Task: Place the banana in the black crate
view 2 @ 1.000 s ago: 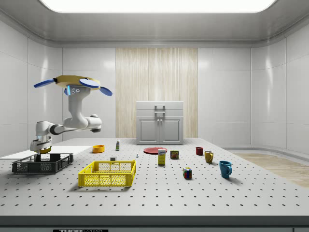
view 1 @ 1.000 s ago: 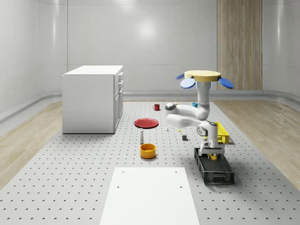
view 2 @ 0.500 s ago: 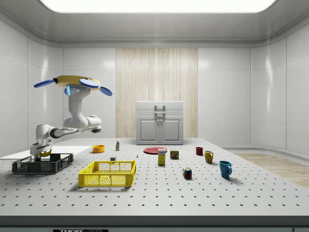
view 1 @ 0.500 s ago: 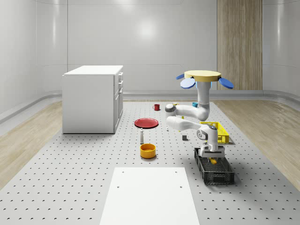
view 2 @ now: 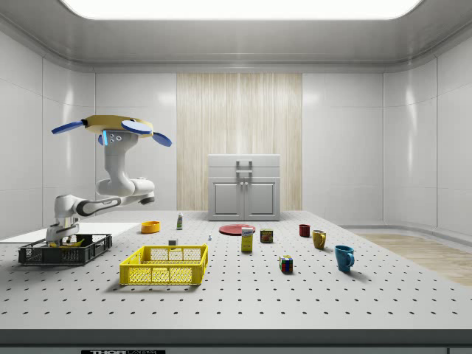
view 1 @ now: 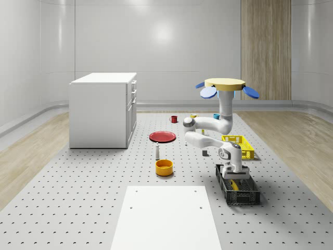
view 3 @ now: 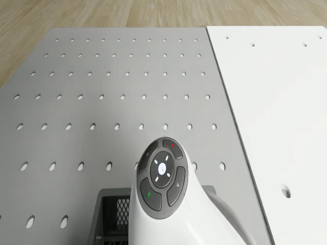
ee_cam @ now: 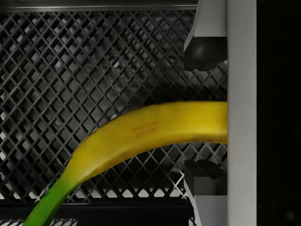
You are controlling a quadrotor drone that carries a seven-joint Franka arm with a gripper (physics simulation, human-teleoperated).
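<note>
The drone [view 1: 225, 86] hovers above the table beside the yellow crate, its arm bent down into the black crate [view 1: 244, 197]. My gripper [view 1: 232, 173] is low inside that crate, near its far end. The banana [view 1: 235, 184] shows yellow just below it against the mesh. From the side, the gripper [view 2: 55, 237] dips behind the black crate's [view 2: 88, 249] rim with the banana [view 2: 71, 242] beside it. In the wrist view the banana [ee_cam: 141, 132] runs across the crate floor [ee_cam: 70, 70] between the two pads [ee_cam: 203, 52]. Gaps show on both sides of it, so the gripper [ee_cam: 207, 115] stands open.
A yellow crate [view 1: 238, 146] stands just behind the black one. An orange bowl [view 1: 164, 167], a small white bottle [view 1: 157, 151] and a red plate [view 1: 163, 136] lie toward the whole-scene view's left. A white cabinet [view 1: 103, 109] stands further left, a white panel [view 1: 166, 219] in front.
The arm has lowered the gripper and banana from above the black crate's rim down into it. The drone has held its place.
</note>
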